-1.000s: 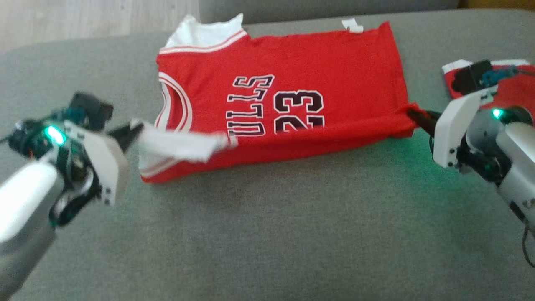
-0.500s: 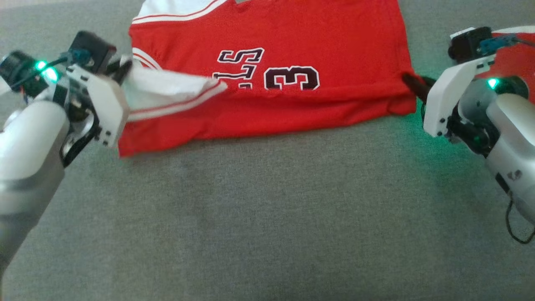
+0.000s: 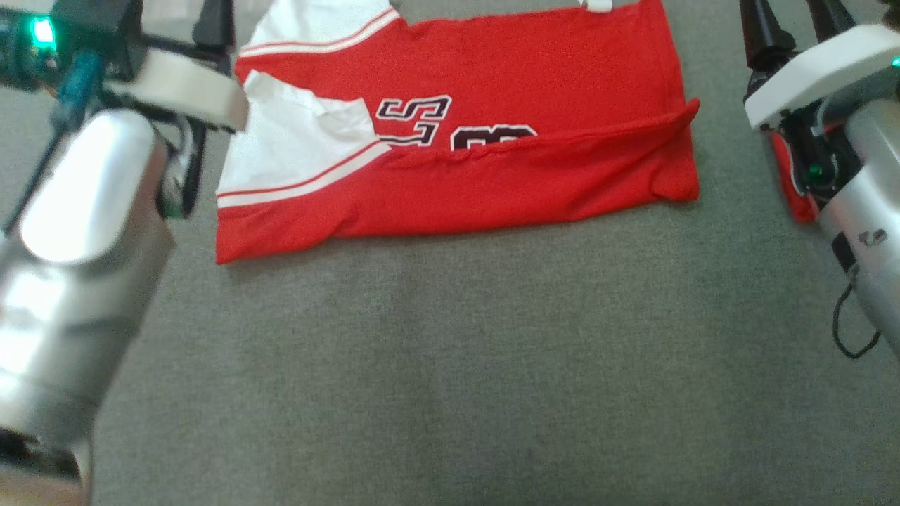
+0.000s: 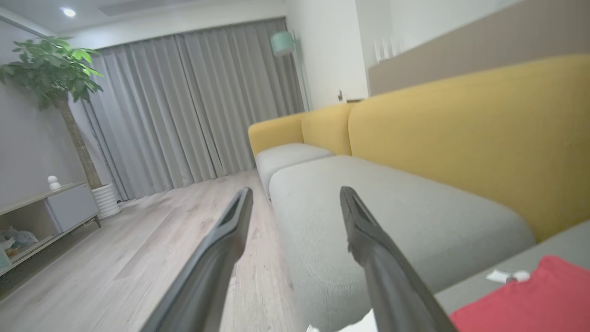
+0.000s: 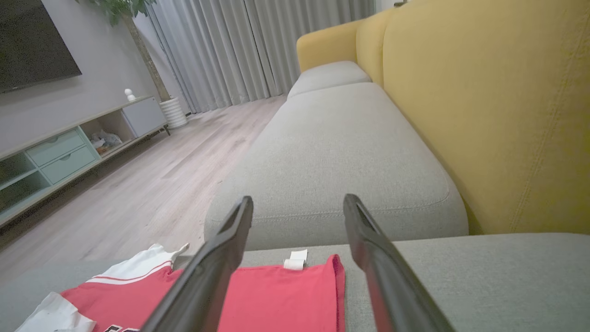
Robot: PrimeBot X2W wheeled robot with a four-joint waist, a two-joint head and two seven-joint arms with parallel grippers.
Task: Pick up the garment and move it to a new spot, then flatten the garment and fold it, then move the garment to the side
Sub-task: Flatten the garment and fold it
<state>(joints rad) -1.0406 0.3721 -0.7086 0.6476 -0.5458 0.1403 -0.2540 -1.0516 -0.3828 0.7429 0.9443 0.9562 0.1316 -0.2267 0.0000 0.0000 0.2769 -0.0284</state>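
Woven grey cushion (image 3: pixel 450 365), folded jersey (image 3: pixel 534 77), maybe mesh

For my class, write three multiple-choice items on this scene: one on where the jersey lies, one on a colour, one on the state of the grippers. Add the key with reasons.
1. Where does the red jersey lie?
A. On the wooden floor
B. On the grey cushion
C. On the cabinet

2. What colour is the sofa backrest?
A. Yellow
B. Blue
C. Black

3. How do the left gripper and right gripper stand?
A. Both shut on the jersey
B. Both open, holding nothing
C. Left open, right shut

Key:
1 B: in the head view, grey fabric lies under and beside the jersey.
2 A: the backrest is yellow in both wrist views.
3 B: each wrist view shows the jaws wide apart with nothing between them.
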